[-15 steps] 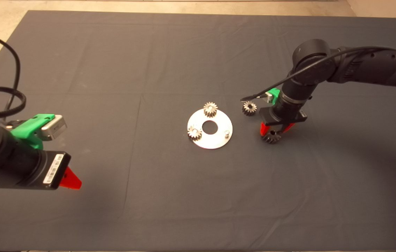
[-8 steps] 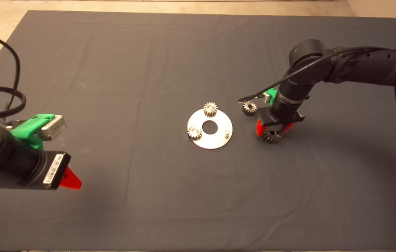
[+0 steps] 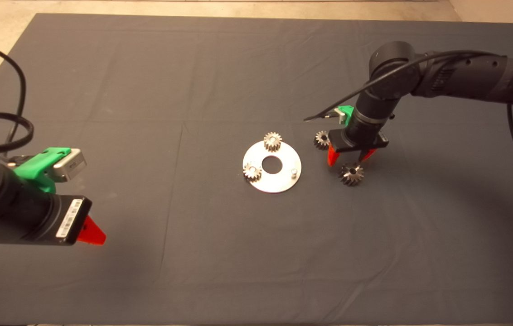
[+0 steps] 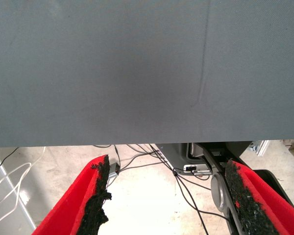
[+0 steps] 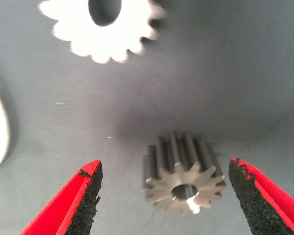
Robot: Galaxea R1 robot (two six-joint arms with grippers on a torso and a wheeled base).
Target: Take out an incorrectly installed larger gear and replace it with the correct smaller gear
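we see the right gripper (image 3: 348,157) out over the dark mat (image 3: 220,72), just to the right of the round metal plate (image 3: 279,183). its two red fingers (image 5: 81,203) stand apart and hold nothing. in the right wrist view the larger gear (image 5: 183,171) lies on the mat between the black pads, touching neither, its straight teeth and central hole plain to see. in the head view the smaller gear (image 3: 321,139) sits just beside the gripper's body, partly hidden by it, near the plate's upper right edge.

the larger gear (image 3: 351,174) — dark, with straight teeth and a small central hole — rests flat on the mat just below the gripper, apart from the fingers and off the plate. in the right wrist view the smaller gear shows as a bright toothed shape (image 5: 103,29) beyond it.

the plate carries two small gears, one at its upper rim (image 3: 273,141) and one at its left side (image 3: 252,171). a bare peg (image 3: 293,171) stands on its right side, and a large hole sits at its centre.

the left gripper (image 3: 91,233) waits at the lower left edge of the head view — its fingers (image 4: 95,196) spread apart, empty, with cables on the floor showing past the mat's edge.
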